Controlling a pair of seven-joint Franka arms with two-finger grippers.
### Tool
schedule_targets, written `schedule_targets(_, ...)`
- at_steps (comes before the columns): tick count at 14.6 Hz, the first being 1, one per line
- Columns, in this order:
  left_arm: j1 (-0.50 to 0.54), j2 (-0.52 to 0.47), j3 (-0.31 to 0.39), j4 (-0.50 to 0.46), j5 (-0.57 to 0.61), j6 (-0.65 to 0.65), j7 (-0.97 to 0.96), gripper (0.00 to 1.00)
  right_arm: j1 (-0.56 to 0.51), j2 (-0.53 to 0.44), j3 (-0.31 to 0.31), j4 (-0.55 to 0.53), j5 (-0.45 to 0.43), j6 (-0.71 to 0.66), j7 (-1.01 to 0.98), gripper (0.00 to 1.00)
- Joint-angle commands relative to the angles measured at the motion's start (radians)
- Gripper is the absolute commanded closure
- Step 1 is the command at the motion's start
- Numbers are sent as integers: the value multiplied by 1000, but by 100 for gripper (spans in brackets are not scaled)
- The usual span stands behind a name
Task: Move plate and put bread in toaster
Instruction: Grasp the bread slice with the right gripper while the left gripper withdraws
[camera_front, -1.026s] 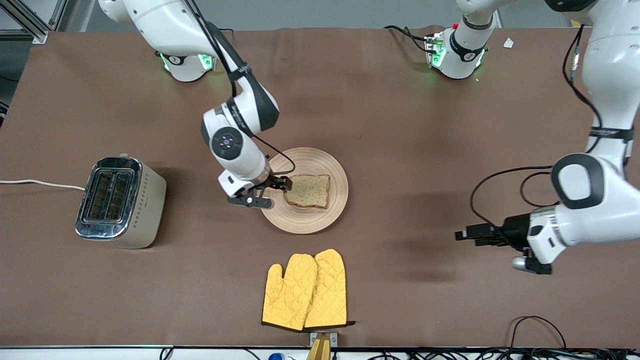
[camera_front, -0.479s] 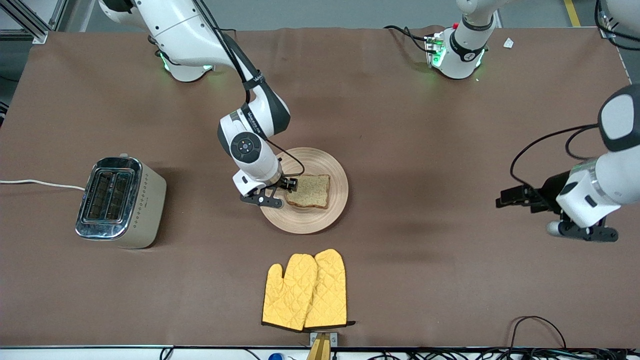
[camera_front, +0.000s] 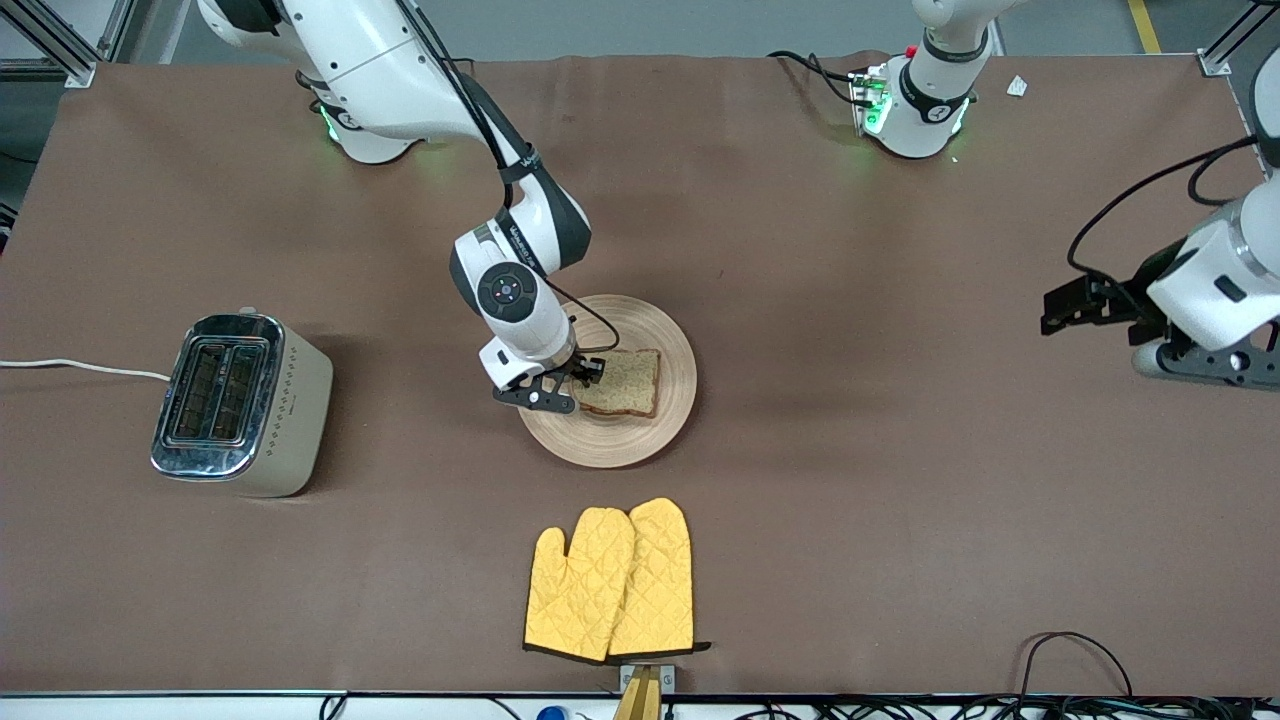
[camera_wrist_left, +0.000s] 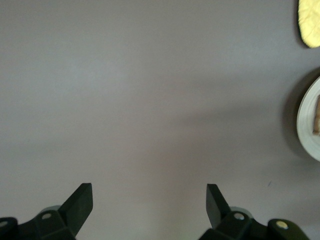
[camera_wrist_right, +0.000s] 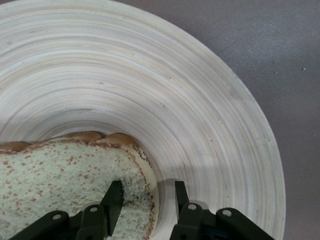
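The bread (camera_front: 625, 382) lies flat on the round wooden plate (camera_front: 655, 430) in the middle of the table. My right gripper (camera_front: 580, 385) is low at the bread's edge on the toaster's side. In the right wrist view the right gripper (camera_wrist_right: 147, 187) straddles that edge of the bread (camera_wrist_right: 60, 170): one finger lies over the crumb, the other stands over the plate (camera_wrist_right: 150, 90) with a small gap to the crust. The toaster (camera_front: 240, 400) stands toward the right arm's end, slots up. My left gripper (camera_front: 1062, 305) hangs open over bare table at the left arm's end; the left gripper (camera_wrist_left: 150, 192) holds nothing.
A pair of yellow oven mitts (camera_front: 610, 580) lies nearer to the front camera than the plate. The toaster's white cord (camera_front: 80, 367) runs off the table's edge at the right arm's end. Brown cloth covers the table.
My right gripper slid a little further onto the bread's edge and its fingers narrowed. The left arm drew back from the table's middle toward its own end.
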Motion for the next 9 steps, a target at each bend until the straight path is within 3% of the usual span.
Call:
schedule_targets(1, -8, -61, 18, -20, 15, -24, 6, 0, 18, 12, -11, 8, 6, 1, 25, 76)
schedule_targets(3, -63, -81, 82, -21, 20, -24, 8, 0, 21, 12, -11, 8, 6, 1, 45, 96)
schedule_targets(4, -112, -95, 145, -21, 14, -24, 9, 0, 26, 10, -11, 9, 4, -6, 49, 100)
schedule_targets(7, -276, -116, 329, -23, 2, -24, 12, 0, 24, -4, -19, 26, -8, -55, 38, 100)
schedule_targets(9, -322, -136, 380, -37, -15, -26, 5, 0, 18, -8, -31, 89, -28, -167, 38, 100)
